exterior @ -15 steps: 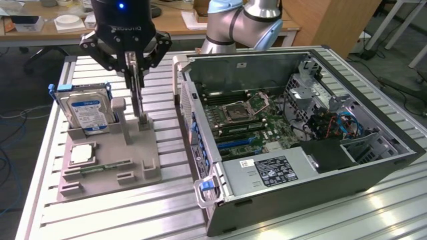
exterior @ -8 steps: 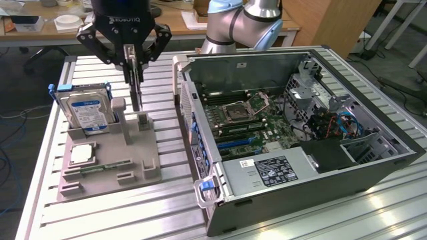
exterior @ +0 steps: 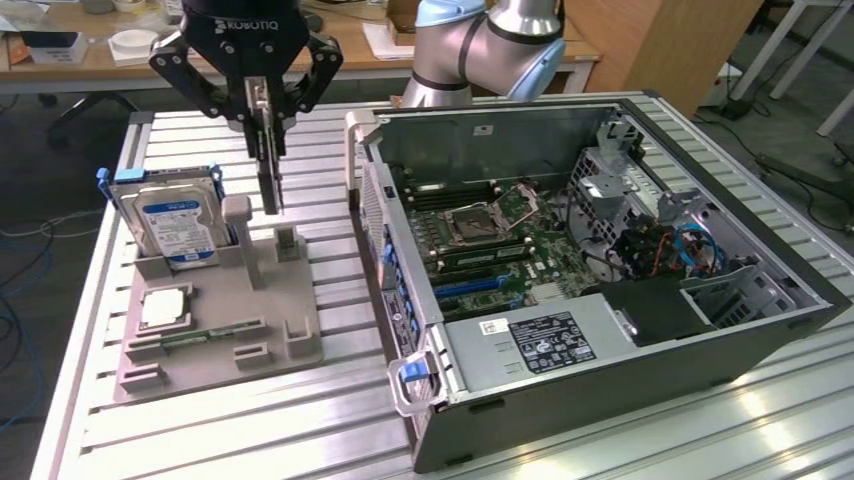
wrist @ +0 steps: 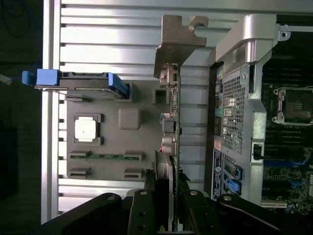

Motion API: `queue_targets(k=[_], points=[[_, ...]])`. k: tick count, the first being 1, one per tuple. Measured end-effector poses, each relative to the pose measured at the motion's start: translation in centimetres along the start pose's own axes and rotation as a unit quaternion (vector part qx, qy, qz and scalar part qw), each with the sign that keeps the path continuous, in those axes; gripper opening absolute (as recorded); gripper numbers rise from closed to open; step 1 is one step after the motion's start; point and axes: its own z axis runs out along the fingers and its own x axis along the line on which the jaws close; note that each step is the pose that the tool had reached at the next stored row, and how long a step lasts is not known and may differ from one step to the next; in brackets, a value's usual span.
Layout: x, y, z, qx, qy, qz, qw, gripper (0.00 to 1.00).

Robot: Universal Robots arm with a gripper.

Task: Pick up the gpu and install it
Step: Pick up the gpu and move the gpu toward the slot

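Note:
My gripper (exterior: 267, 118) hangs over the grey holder block (exterior: 274, 300) and is shut on the gpu (exterior: 271, 170). The gpu is a thin dark card hanging edge-down, lifted just above the block's slotted post. In the wrist view the gpu (wrist: 174, 122) shows edge-on between my fingers (wrist: 157, 182). Its pale metal bracket (wrist: 178, 36) sticks out at the far end. The card hangs over the holder block, to the left of the side wall of the open computer case (exterior: 601, 260).
The holder block also carries a silver hard drive with a blue label (exterior: 174, 225), a square processor chip (exterior: 163, 308) and a narrow green memory stick (exterior: 214, 332). The case lies open on the slatted metal table (exterior: 267, 430), with the motherboard (exterior: 494, 250) exposed. A desk stands behind.

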Motion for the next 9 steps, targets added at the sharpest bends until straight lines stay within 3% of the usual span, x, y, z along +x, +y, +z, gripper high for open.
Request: queue_targets(k=[9], points=[[-0.27, 0.0, -0.01, -0.0005, 0.0, 0.0, 1.0, 0.27]])
